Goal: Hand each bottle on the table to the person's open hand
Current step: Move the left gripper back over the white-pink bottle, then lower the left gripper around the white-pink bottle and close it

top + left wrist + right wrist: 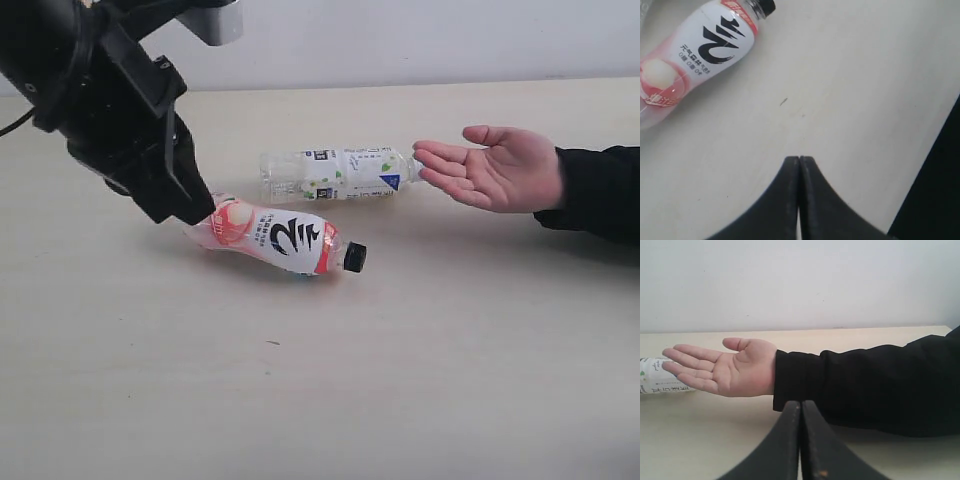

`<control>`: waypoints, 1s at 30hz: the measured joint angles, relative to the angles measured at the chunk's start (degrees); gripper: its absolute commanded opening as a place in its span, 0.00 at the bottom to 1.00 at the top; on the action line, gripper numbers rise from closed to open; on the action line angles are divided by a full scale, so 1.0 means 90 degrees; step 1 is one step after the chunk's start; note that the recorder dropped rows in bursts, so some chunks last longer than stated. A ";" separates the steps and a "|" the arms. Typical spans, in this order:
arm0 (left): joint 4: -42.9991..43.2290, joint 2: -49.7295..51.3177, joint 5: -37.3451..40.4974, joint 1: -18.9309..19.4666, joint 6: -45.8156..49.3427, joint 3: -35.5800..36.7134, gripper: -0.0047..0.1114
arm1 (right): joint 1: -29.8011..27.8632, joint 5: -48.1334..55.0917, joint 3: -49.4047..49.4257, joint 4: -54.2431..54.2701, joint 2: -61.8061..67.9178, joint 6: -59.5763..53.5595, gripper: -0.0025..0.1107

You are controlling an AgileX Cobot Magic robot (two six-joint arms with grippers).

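Two bottles lie on their sides on the beige table [420,380]. The pink-white one with a black cap [275,240] is nearer the front; the clear one with a white floral label [335,175] lies behind it, its cap end almost at the fingertips of the person's open hand [495,168]. My left gripper [195,213] hangs by the pink bottle's base, shut and empty. In the left wrist view its fingertips [799,159] are apart from that bottle [695,55]. My right gripper [800,403] is shut, empty, facing the hand [727,371] and the floral bottle's end [660,382]. The two bottles are in view.
The person's black sleeve [600,190] reaches in from the right edge and fills much of the right wrist view [870,390]. A white wall [420,40] runs behind the table's far edge. A tiny dark speck [783,101] marks the tabletop.
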 measured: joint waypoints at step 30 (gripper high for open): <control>0.0903 -0.0372 -0.2031 0.0032 0.2607 0.0663 0.04 | 0.0000 0.0000 0.0000 0.0000 0.0000 0.0000 0.02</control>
